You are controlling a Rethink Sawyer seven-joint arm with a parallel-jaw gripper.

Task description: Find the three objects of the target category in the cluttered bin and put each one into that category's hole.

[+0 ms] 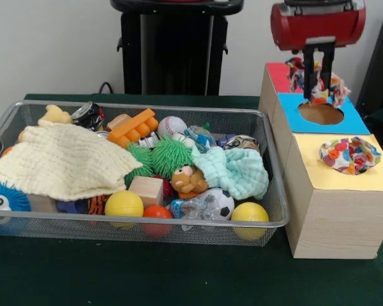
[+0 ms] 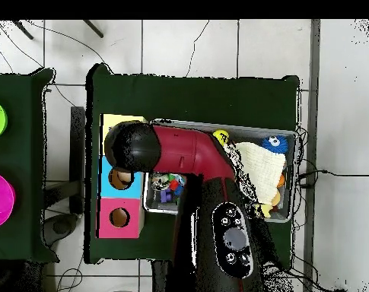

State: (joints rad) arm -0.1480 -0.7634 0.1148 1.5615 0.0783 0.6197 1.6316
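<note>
Pincer (image 1: 320, 81) grips floral cloth (image 1: 318, 83) above the blue box's cutout (image 1: 321, 114).

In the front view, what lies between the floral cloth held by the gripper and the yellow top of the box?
In the front view, the blue-topped box with its round cutout lies between the held floral cloth and the yellow top.

We can read no words, numbers or brand marks anywhere. The crushed can (image 1: 88, 115) in the wire basket (image 1: 268, 223) carries printing, but it is too small to make out.
</note>
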